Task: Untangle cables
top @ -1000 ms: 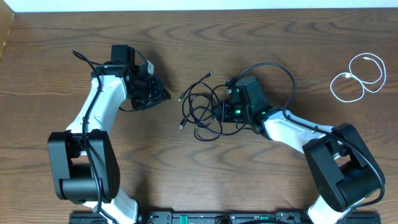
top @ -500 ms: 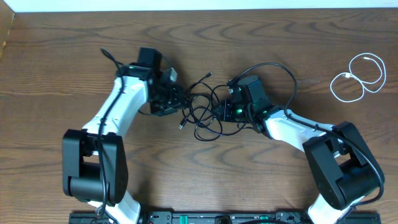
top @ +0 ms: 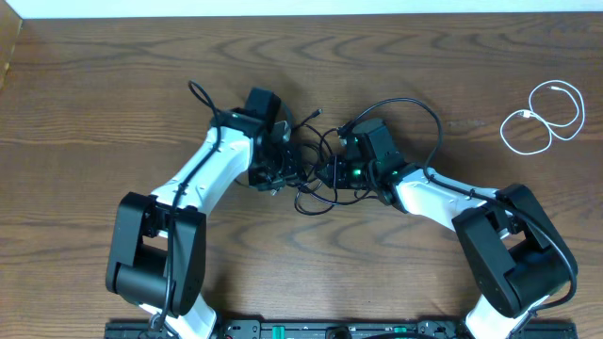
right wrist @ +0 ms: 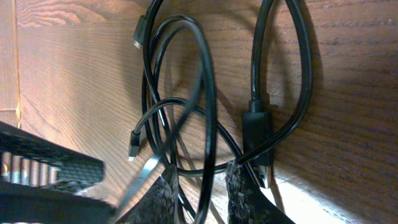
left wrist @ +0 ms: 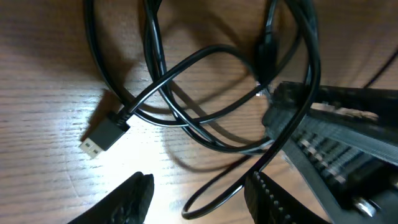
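- Black cables (top: pixel 311 174): knotted mid-worktop (top: pixel 94 75), btwn both arms. I judge them light, limp and slick-jacketed, so loops will drag along. Best hold is prob. just behind a stiff end, e.g. the USB plug (left wrist: pixel 102 134).
- Left pincer (left wrist: pixel 202 199): over the knot's left edge, jaws apart approx halfway. One strand lies in the gap, nothing pinched.
- Right pincer (right wrist: pixel 205 196): narrower gap, a strand runs thru it, pads not clamped afaict.
- White cable (top: pixel 542 118): far right, coiled, well apart from the knot.
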`<act>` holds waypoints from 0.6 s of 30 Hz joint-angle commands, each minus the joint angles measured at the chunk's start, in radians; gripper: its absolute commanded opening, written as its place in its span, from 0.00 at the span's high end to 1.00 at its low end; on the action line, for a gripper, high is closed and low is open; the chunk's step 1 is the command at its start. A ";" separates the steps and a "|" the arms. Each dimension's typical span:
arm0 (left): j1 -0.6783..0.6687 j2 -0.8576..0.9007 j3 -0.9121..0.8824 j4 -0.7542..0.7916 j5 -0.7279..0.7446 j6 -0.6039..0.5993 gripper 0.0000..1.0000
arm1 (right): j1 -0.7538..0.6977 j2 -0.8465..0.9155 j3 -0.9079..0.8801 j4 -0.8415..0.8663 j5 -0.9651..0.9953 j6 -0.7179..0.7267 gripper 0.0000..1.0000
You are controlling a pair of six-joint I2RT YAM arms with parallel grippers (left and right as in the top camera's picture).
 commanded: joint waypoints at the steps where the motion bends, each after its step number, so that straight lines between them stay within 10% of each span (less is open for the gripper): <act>1: -0.019 -0.005 -0.028 0.026 -0.029 -0.036 0.48 | 0.007 0.011 -0.006 0.002 0.019 -0.002 0.78; 18: -0.029 -0.006 -0.029 0.050 0.169 0.025 0.47 | 0.008 0.011 -0.006 0.002 0.047 -0.002 0.79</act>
